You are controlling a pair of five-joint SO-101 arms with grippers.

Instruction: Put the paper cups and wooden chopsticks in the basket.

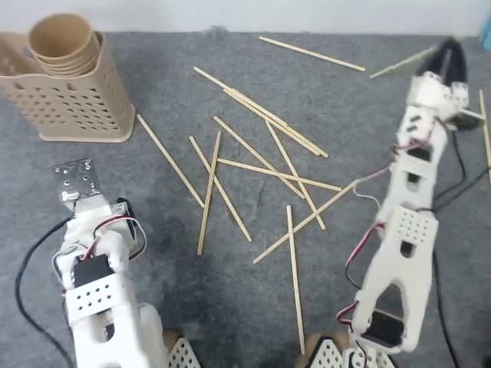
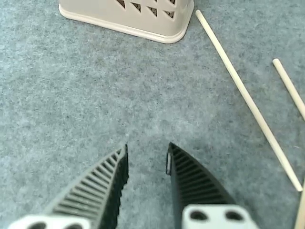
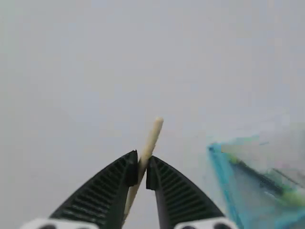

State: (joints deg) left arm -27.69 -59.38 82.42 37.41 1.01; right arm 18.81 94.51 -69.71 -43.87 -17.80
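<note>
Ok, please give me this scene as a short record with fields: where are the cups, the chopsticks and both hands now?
basket: beige perforated plastic basket, at the far left corner of the grey mat
cups: stacked brown paper cups, inside the basket
chopsticks: loose wooden chopsticks, scattered on the mat, several crossing
left arm: left hand open and empty, over bare mat near the basket
right arm: right hand shut on one wooden chopstick, at the mat's far right side

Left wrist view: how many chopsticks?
3: first chopstick runs from the basket corner; second chopstick lies beyond it, cut by the frame; third chopstick, just a tip, by the first's end.
</note>
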